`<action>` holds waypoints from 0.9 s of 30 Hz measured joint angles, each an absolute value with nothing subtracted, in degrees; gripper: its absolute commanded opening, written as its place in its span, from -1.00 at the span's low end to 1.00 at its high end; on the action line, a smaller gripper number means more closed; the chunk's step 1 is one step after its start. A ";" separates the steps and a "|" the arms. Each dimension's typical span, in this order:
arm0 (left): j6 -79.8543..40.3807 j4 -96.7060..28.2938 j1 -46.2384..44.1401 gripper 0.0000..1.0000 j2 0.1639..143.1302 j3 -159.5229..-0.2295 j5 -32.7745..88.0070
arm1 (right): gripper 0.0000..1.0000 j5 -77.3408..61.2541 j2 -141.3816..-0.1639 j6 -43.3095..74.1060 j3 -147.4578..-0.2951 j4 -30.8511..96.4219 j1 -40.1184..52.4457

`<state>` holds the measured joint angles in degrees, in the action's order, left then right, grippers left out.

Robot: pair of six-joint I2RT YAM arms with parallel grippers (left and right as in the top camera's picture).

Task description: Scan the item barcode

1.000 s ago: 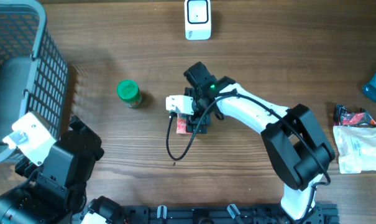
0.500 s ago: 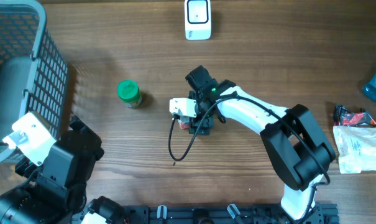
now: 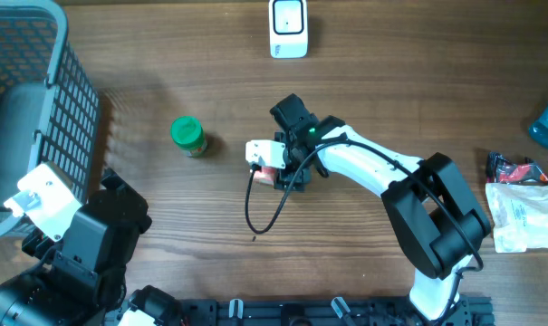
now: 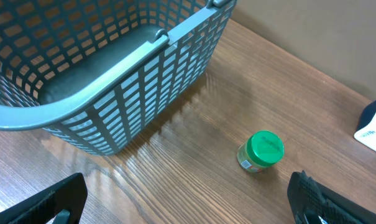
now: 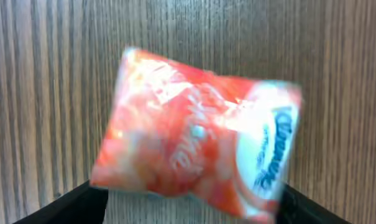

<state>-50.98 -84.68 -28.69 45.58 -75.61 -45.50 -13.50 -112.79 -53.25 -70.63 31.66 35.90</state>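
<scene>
Red packet (image 5: 194,134) between right pincer (image 5: 188,206) fingers

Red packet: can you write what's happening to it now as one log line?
right gripper: jaws either side of red packet, grip unclear | left gripper: open, near basket | scan: not yet done

The right arm (image 3: 364,163) is a glossy white tube between chunky matte-black joint housings, the biggest being the black block (image 3: 437,222) nearest its base. A small green light (image 3: 307,129) glows on the black wrist. Beside it sits a white camera box (image 3: 258,151), and a thin black cable (image 3: 252,213) droops from there in a loose loop. The left arm (image 3: 83,244) looks nearly all black and boxy, with one white plate (image 3: 43,195) dotted with tiny holes. The left gripper (image 4: 189,186) and the right gripper (image 5: 191,202) both have plain dark fingers.
</scene>
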 measured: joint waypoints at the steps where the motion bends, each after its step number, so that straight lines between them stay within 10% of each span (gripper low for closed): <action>1: -50.98 -84.68 -28.69 1.00 45.58 -75.61 -45.52 | 1.00 -13.50 -112.79 -53.56 -70.63 31.66 35.90; 10: -50.98 -84.68 -28.69 1.00 45.58 -75.61 -45.52 | 1.00 -13.13 -112.79 -51.13 -70.85 32.01 36.60; 27: -50.98 -84.68 -28.69 1.00 45.58 -75.61 -45.52 | 1.00 -6.02 -112.49 -8.14 -74.41 29.34 39.35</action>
